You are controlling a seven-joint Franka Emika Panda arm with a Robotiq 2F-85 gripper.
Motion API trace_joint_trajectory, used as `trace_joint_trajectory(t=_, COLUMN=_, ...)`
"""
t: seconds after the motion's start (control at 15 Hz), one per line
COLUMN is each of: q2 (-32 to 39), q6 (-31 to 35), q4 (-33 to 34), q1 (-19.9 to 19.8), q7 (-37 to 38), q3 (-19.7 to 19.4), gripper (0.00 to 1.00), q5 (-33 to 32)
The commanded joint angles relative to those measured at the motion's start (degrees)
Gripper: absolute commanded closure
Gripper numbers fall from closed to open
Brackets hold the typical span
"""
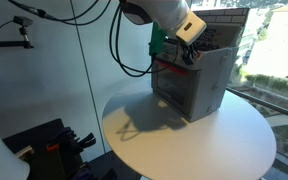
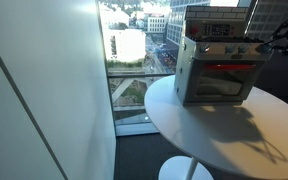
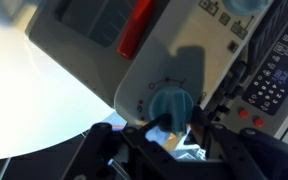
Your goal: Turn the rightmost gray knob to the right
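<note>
A grey toy oven stands on the round white table in both exterior views (image 1: 199, 80) (image 2: 216, 70). In the wrist view its light control panel (image 3: 184, 60) carries a round blue-grey knob (image 3: 172, 102) with marks around it. My gripper (image 3: 174, 122) sits right at this knob, one dark finger on each side of its lower part, and looks closed on it. In the exterior views the gripper (image 1: 189, 52) (image 2: 276, 42) is at the oven's upper front corner. The oven's other knobs show along its front panel.
The round white table (image 1: 224, 140) (image 2: 199, 125) has a wide open stretch in front of the oven. A red handle bar (image 3: 134, 25) and a dark button pad (image 3: 272, 75) flank the knob. Tall windows stand behind; black gear (image 1: 59, 140) lies on the floor.
</note>
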Motion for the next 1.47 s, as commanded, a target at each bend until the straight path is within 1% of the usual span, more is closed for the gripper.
trace_joint_trajectory(t=0.0, q2=0.3, q6=0.8, q4=2.2, q1=0.2, q7=-3.5, q3=0.7, gripper=0.91, q5=6.0)
trace_joint_trajectory(t=0.27, q2=0.3, q6=0.7, q4=2.4, q1=0.3, q7=-6.3, q3=0.6, gripper=0.91, q5=10.6)
trace_joint_trajectory(t=0.53, q2=0.2, q6=0.5, q4=2.4, q1=0.4, q7=-8.6, q3=0.5, gripper=0.91, q5=13.7)
trace_joint_trajectory(t=0.6, q2=0.2, q6=0.4, q4=2.3, q1=0.4, q7=-9.0, q3=0.5, gripper=0.91, q5=14.1)
trace_joint_trajectory(t=0.67, q2=0.0, q6=0.2, q4=2.2, q1=0.4, q7=-9.3, q3=0.5, gripper=0.87, q5=14.2)
trace_joint_trajectory(t=0.73, q2=0.0, q6=0.2, q4=2.1, q1=0.4, q7=-9.5, q3=0.5, gripper=0.47, q5=14.0)
trace_joint_trajectory(t=0.8, q2=-0.2, q6=0.0, q4=1.9, q1=0.4, q7=-9.7, q3=0.5, gripper=0.45, q5=13.9)
trace_joint_trajectory(t=0.87, q2=-0.3, q6=-0.1, q4=1.8, q1=0.5, q7=-9.7, q3=0.5, gripper=0.4, q5=13.7)
trace_joint_trajectory(t=1.07, q2=-0.7, q6=-0.2, q4=1.6, q1=1.1, q7=-10.4, q3=0.5, gripper=0.14, q5=13.2)
trace_joint_trajectory(t=1.2, q2=-1.2, q6=-0.5, q4=1.3, q1=1.4, q7=-10.7, q3=0.6, gripper=0.01, q5=12.5)
trace_joint_trajectory(t=1.4, q2=-2.0, q6=-1.4, q4=0.0, q1=1.8, q7=-9.7, q3=0.8, gripper=0.0, q5=8.6)
